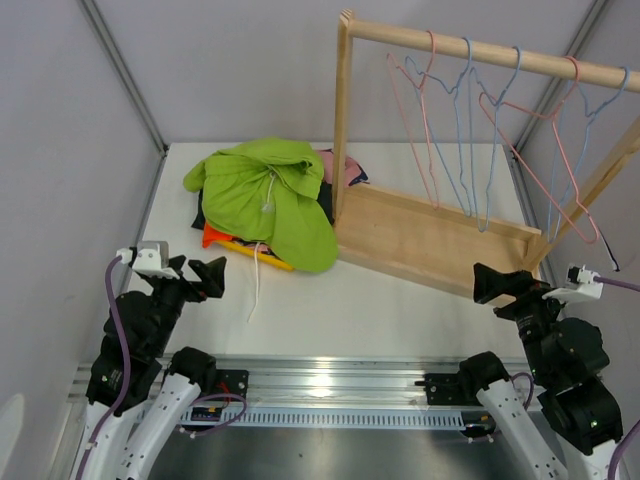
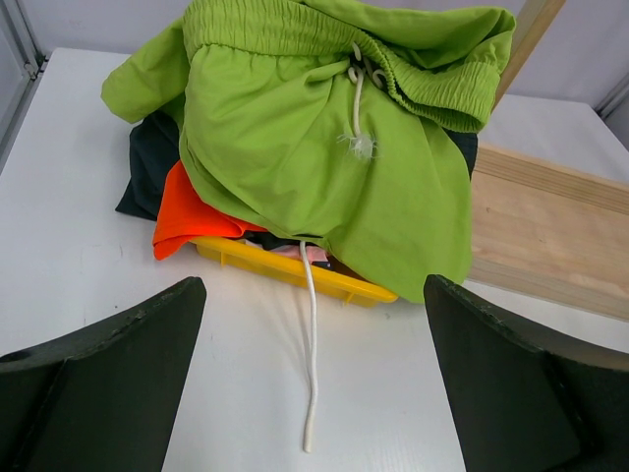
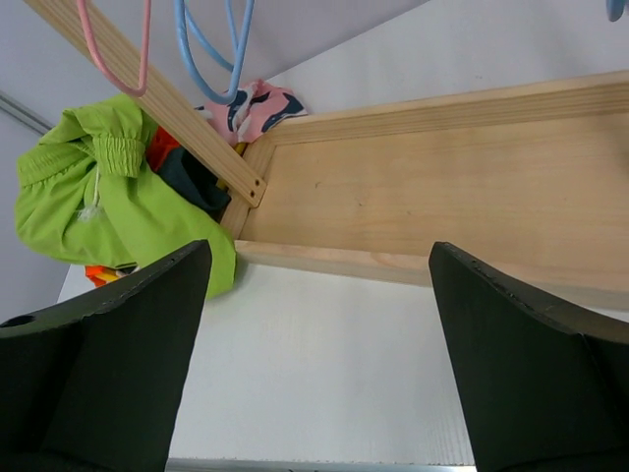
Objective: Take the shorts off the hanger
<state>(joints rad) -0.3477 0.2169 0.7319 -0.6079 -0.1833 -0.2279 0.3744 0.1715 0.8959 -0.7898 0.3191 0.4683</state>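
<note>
The shorts lie in a pile on a yellow tray (image 2: 285, 267) left of the wooden rack. The lime green shorts (image 1: 270, 195) lie on top and also show in the left wrist view (image 2: 324, 138) and the right wrist view (image 3: 98, 197). Orange shorts (image 2: 192, 218), dark shorts (image 2: 152, 167) and pink patterned shorts (image 3: 257, 106) peek out beneath. Several wire hangers (image 1: 470, 130) hang bare on the rail. My left gripper (image 1: 205, 277) is open and empty in front of the pile. My right gripper (image 1: 497, 285) is open and empty in front of the rack base.
The wooden rack has an upright post (image 1: 343, 120), a top rail (image 1: 480, 50) and a flat base tray (image 3: 432, 177). A white drawstring (image 2: 313, 334) trails from the pile onto the table toward my left gripper. Grey walls close in the table's sides.
</note>
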